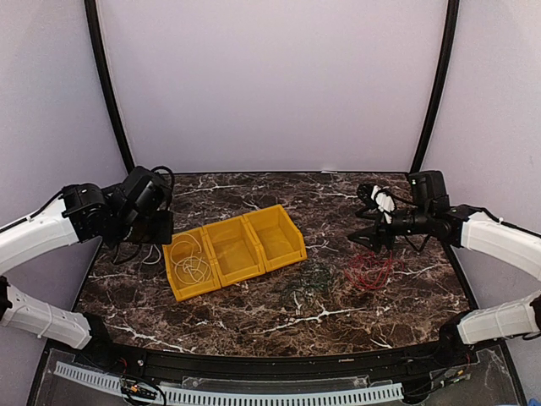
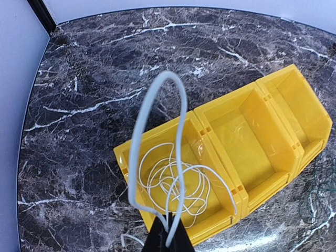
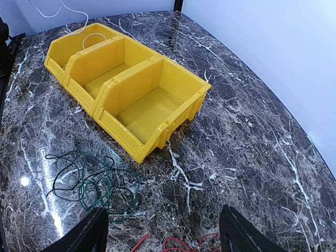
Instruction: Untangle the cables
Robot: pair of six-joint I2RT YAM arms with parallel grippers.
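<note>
The left gripper [image 2: 168,235] is pinched tight on the white cable [image 2: 134,168], and a tall stiff loop of it rises from the closed fingers. The rest of that cable lies as a loose coil in the leftmost of three joined yellow bins [image 2: 247,142], while a short end trails onto the table [image 3: 252,131] just outside the bin's left wall. The middle and right bins hold nothing.

Just in front of the right bin, on the dark marble top, the green cable [image 3: 94,181] sits in a flat scribbly tangle — clear of the bins and not touched by either arm. To its right lies the red cable [image 1: 369,271], another loose coil. From overhead the two tangles look close but apart; at that size I cannot be sure no strands meet.

The right gripper [image 3: 163,211] hangs over the red coil with its fingers spread wide — nothing is between them, and only a few red strands show below the fingers in the wrist view.
</note>
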